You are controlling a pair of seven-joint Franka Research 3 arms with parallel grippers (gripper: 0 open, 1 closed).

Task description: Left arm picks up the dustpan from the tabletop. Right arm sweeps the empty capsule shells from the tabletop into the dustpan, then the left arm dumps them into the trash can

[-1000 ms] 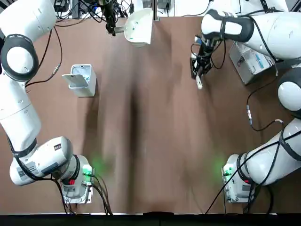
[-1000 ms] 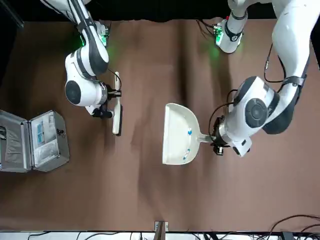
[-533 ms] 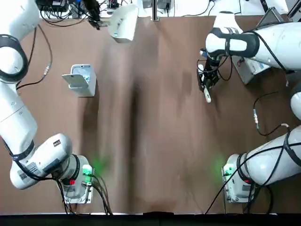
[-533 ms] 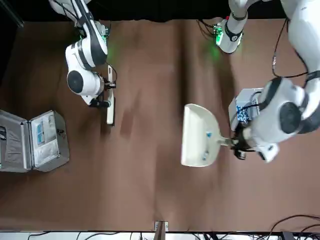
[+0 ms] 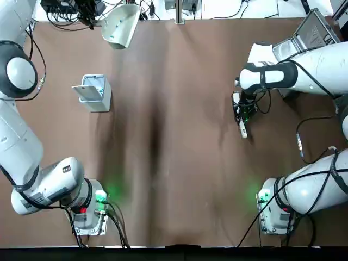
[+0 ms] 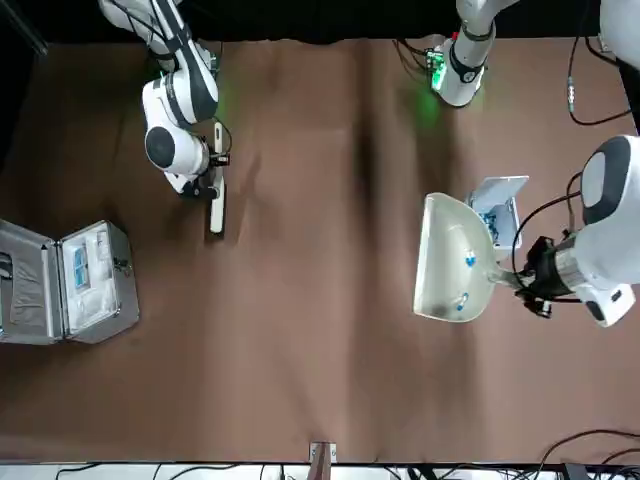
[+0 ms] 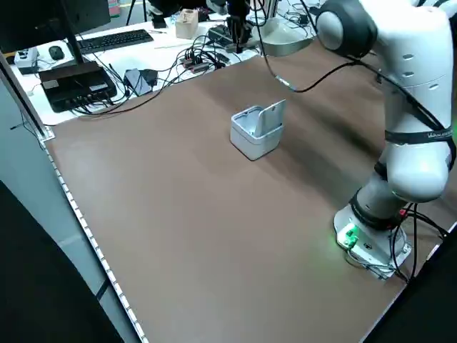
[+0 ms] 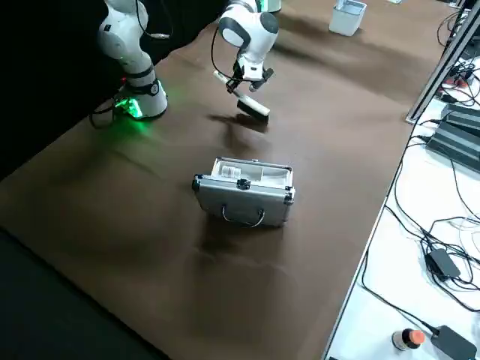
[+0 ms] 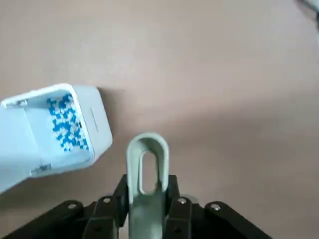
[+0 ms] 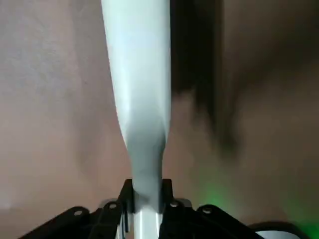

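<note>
Dustpan (image 6: 445, 265) in view, we see it held aloft at the far side of the table, its flared mouth turned toward the robot's right. Our left gripper (image 9: 148, 204) has it by the handle: the two fingers are closed on the thin grip, one pressed to each side, parted only by its thickness. Within the scoop we make out a few of the empty capsule shells (image 6: 471, 260), small blue and white pieces, some near its middle and some lower in the front view.

The trash can (image 5: 98, 91) stands upright on the left part of the tabletop (image 5: 187, 163), its lid (image 7: 270, 118) open. Looking into it from the left wrist, we find a loose heap of blue and white pieces (image 9: 67, 122). In the front view the scoop's edge overlaps the can, but from above we see the two apart.

Our right gripper (image 10: 148, 199) is over the right part of the table, its fingers closed on the narrow handle of the white brush (image 8: 244, 97), which slants with its dark bristles (image 8: 253, 109) downward. Near that arm, toward the table's right side, we have the silver case (image 6: 98, 283), open, with white contents.
</note>
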